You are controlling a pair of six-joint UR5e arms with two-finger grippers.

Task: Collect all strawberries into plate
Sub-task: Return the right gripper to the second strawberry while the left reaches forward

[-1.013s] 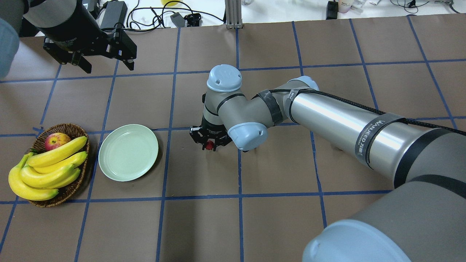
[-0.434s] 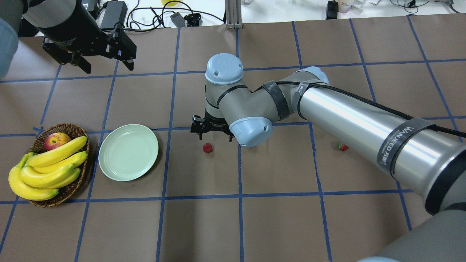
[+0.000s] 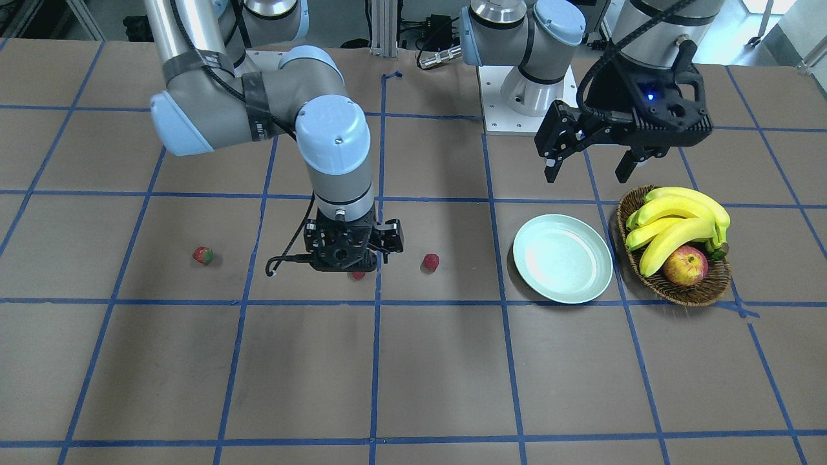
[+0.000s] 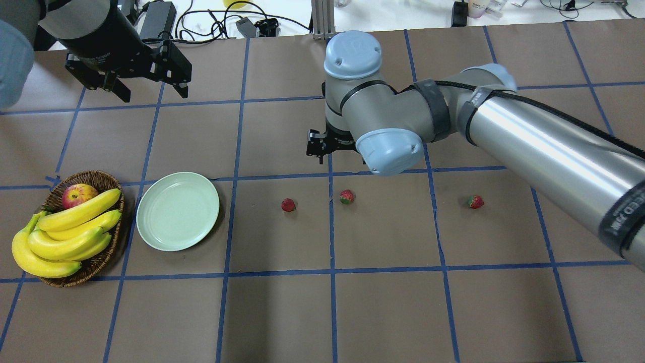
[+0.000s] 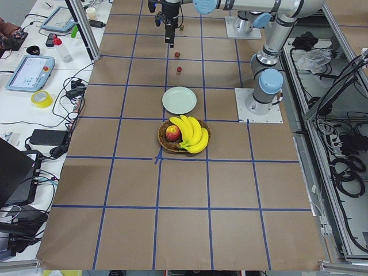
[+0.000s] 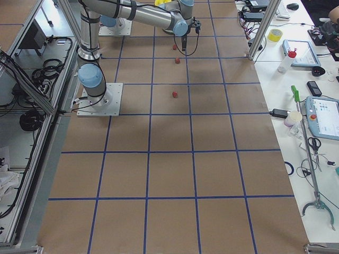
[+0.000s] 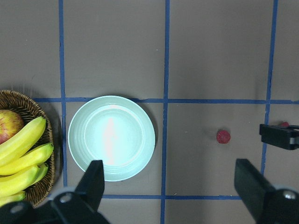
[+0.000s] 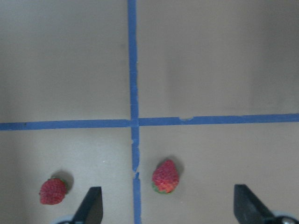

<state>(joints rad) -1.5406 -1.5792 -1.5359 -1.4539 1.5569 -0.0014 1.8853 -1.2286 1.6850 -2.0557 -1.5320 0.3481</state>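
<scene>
Hovering roughly above the middle strawberry (image 8: 165, 176), the right gripper (image 8: 169, 207) has fingers spread, holding nothing. All three strawberries (image 4: 287, 204) lie mid-frame on the table (image 4: 383, 312); plate (image 4: 177, 210) at left holds none. First pick, I'd say: drop straight down, pinch.

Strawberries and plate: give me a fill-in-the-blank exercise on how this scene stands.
____ strawberries lie on the table, none in the plate.
The basket beside the plate holds bananas and one ____.
The right gripper, open, holds ____.
The left gripper hovers with its jaws ____.
Missing words: three; apple; nothing; open.
</scene>
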